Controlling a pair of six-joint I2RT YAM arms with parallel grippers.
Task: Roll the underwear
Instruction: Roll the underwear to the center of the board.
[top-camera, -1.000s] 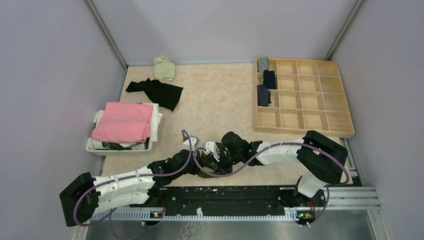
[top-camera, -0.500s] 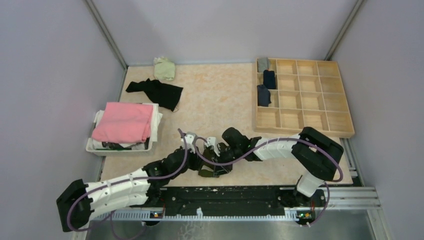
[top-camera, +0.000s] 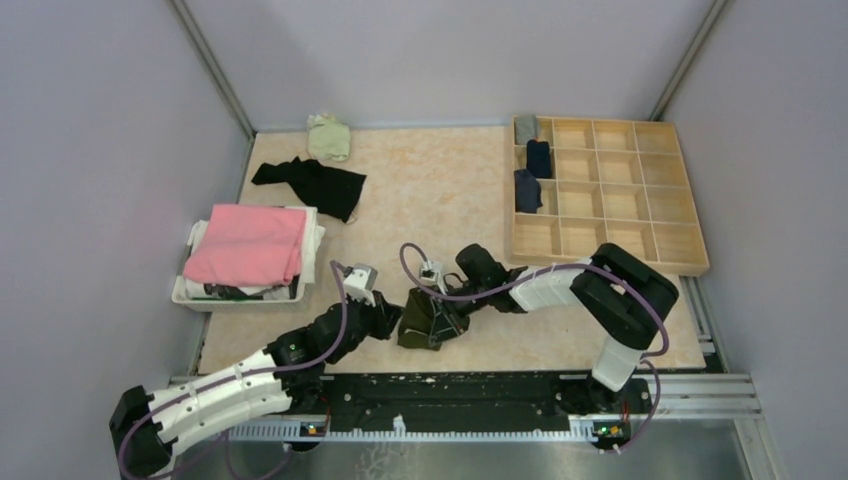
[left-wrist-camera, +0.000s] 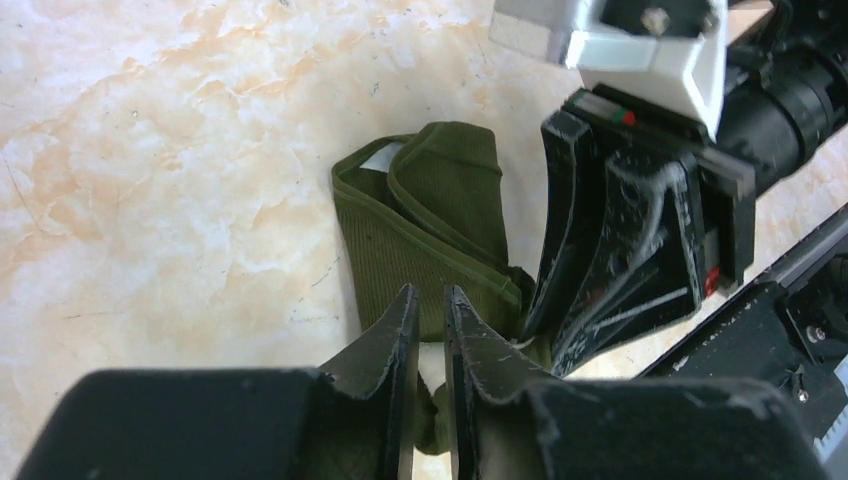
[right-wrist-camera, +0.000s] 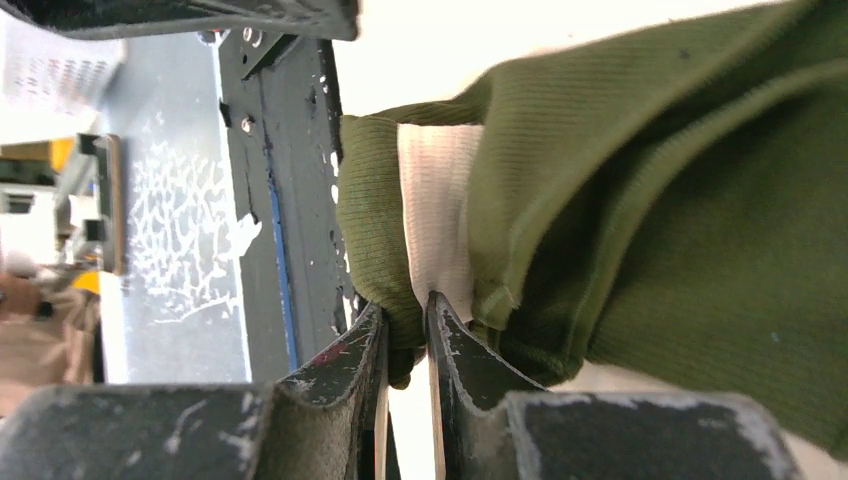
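Observation:
An olive green underwear (top-camera: 424, 322) lies folded near the table's front edge, held by my right gripper only. My left gripper (top-camera: 399, 318) is shut on nothing, above the cloth; in the left wrist view the fingertips (left-wrist-camera: 427, 305) are empty, with the cloth beneath them. My right gripper (top-camera: 450, 316) is shut on the cloth's edge. The right wrist view shows a hem and white lining clamped between its fingers (right-wrist-camera: 405, 318), with the rest of the olive fabric (right-wrist-camera: 650, 180) spreading to the right. The right gripper's black fingers (left-wrist-camera: 600, 250) stand close beside the left one.
A wooden compartment tray (top-camera: 620, 200) at the right holds a grey roll (top-camera: 526, 128) and two navy rolls (top-camera: 539, 157) in its left column. A black garment (top-camera: 315, 183) and a pale green one (top-camera: 329, 136) lie far left. Pink cloth (top-camera: 248, 242) tops a white bin.
The left arm has risen and the right wrist has shifted away from the front edge. The olive underwear now lies in plain sight on the table, at the right gripper.

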